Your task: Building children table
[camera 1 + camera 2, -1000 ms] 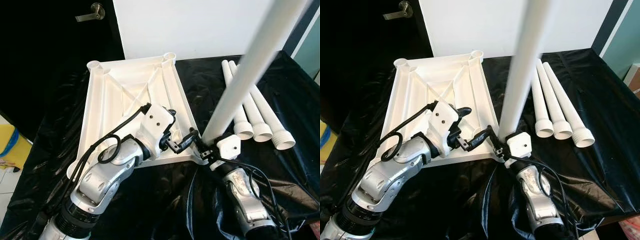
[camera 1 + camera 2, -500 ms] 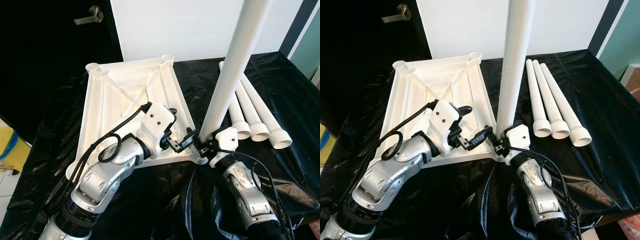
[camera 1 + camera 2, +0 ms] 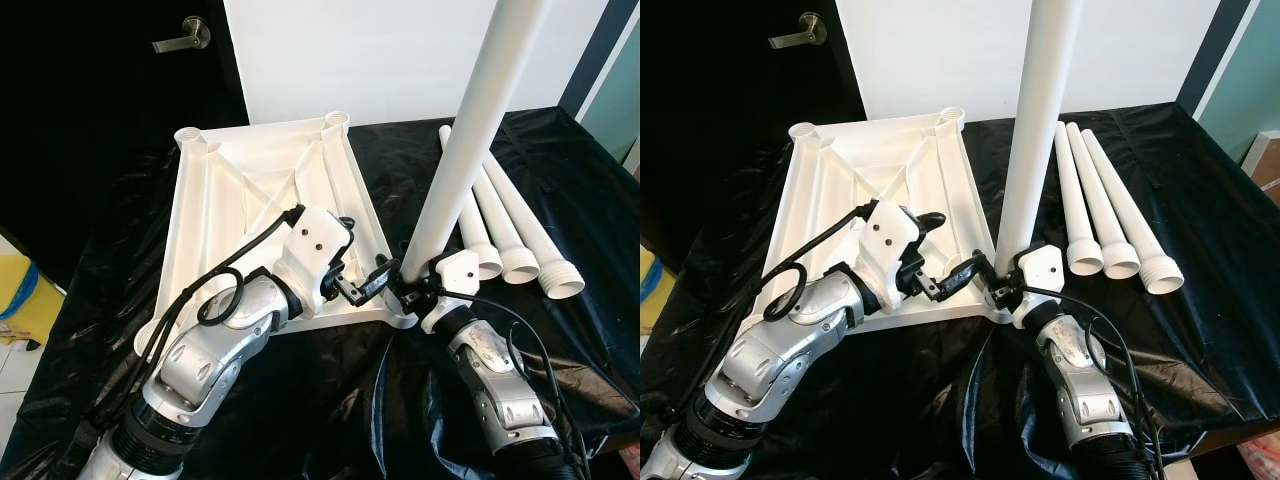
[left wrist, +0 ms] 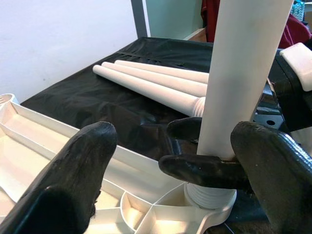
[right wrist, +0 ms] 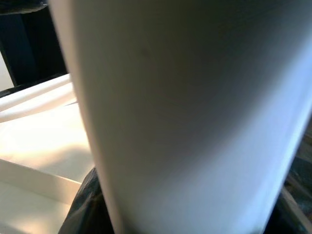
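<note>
The jaws of the right gripper are clenched around the low end of a long white plastic table leg. The leg stands nearly upright in the near right corner socket of the upside-down white plastic tabletop. The left gripper waits just beside the leg, jaws spread wide. Three more white legs lie side by side on the black-covered counter, near its right edge.
</note>
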Robot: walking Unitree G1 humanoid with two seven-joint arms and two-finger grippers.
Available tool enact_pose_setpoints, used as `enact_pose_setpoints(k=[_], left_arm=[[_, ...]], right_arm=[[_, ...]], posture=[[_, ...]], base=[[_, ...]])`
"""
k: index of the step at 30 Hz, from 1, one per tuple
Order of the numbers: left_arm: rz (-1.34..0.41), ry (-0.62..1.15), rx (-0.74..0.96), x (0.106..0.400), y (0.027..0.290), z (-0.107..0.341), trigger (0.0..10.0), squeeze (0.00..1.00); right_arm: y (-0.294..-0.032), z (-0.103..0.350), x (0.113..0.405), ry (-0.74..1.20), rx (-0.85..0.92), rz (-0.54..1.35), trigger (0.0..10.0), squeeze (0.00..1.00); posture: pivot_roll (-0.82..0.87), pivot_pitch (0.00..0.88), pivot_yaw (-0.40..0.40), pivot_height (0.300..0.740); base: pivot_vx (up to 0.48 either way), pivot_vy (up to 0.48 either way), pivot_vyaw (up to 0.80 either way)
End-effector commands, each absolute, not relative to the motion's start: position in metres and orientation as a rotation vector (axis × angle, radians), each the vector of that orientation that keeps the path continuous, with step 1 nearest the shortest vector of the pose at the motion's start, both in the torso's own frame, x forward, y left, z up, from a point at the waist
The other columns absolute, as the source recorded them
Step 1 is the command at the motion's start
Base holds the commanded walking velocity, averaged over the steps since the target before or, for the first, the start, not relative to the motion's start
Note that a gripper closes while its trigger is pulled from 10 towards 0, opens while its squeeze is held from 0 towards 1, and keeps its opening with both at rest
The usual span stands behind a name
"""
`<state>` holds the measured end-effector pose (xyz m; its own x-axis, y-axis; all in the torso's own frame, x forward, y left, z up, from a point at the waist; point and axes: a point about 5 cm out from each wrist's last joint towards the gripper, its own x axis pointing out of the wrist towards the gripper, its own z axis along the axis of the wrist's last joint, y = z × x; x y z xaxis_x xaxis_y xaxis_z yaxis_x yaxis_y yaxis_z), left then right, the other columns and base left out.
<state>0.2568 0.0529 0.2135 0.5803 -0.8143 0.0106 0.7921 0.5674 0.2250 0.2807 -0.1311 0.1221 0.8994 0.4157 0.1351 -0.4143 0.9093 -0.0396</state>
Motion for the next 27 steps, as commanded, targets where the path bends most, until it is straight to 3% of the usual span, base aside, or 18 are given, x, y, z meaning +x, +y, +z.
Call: enact_pose_setpoints(k=[1,7,10,18,27], left_arm=[[-1.025,-0.111,0.222,0.253,0.05,0.213,10.0,0.0],[-1.022,-0.113,0.221,0.253,0.051,0.213,10.0,0.0],[-1.019,-0.115,0.222,0.253,0.051,0.214,10.0,0.0],[-1.013,-0.116,0.221,0.253,0.052,0.215,10.0,0.0],[-1.004,-0.12,0.223,0.255,0.053,0.215,10.0,0.0]], right_arm=[[-0.134,0.069,0.269,0.177,0.106,0.381,10.0,0.0],[-0.131,0.074,0.273,0.163,0.092,0.305,10.0,0.0],[-0.138,0.084,0.28,0.093,0.11,0.084,10.0,0.0],[-0.143,0.095,0.283,0.043,0.102,-0.139,10.0,0.0],[-0.134,0.103,0.283,0.017,0.096,-0.18,10.0,0.0]], posture=[[-0.06,0.077,0.058,0.74],[-0.05,0.076,0.053,0.74],[-0.05,0.079,0.05,0.74],[-0.04,0.085,0.053,0.74],[-0.05,0.086,0.051,0.74]], base=[[0.0,0.0,0.0],[0.0,0.0,0.0],[0.0,0.0,0.0],[0.0,0.0,0.0],[0.0,0.0,0.0]])
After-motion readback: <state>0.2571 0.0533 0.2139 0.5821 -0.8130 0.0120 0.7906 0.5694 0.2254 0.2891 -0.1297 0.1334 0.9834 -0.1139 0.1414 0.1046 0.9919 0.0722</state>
